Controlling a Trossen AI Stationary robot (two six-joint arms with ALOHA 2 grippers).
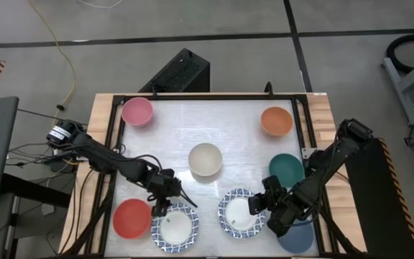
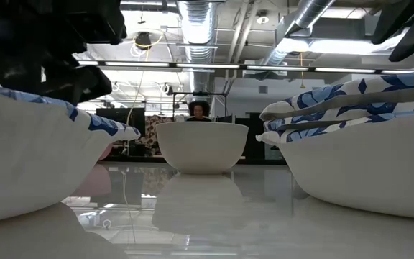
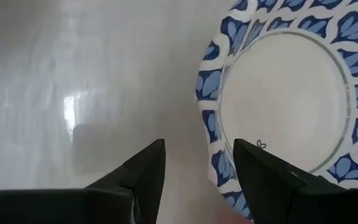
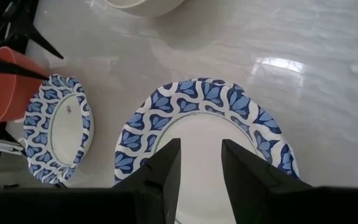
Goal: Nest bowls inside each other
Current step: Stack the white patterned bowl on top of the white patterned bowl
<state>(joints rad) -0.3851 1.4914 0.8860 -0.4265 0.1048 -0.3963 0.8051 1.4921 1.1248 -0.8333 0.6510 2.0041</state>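
Two white bowls with blue patterned rims sit near the table's front edge. My left gripper (image 1: 172, 206) (image 3: 197, 165) is open over the left one (image 1: 175, 227), one finger on each side of its rim (image 3: 209, 112); I cannot tell whether they touch. My right gripper (image 1: 259, 203) (image 4: 201, 162) is open above the right one (image 1: 239, 214) (image 4: 197, 118), which in the low view shows layered rims (image 2: 351, 104) nested together. Pink (image 1: 136, 111), orange (image 1: 276, 121), cream (image 1: 205, 160), teal (image 1: 286, 169) and red (image 1: 131, 219) bowls stand apart on their bases. A blue bowl (image 1: 298, 237) lies partly under my right arm.
A dark frame (image 1: 207, 96) borders the white tabletop. Between the pink, orange and cream bowls the table is bare. A black box (image 1: 182, 72) stands beyond the far edge, cables (image 1: 27, 155) lie at the left, and a person (image 2: 198, 109) shows in the room behind.
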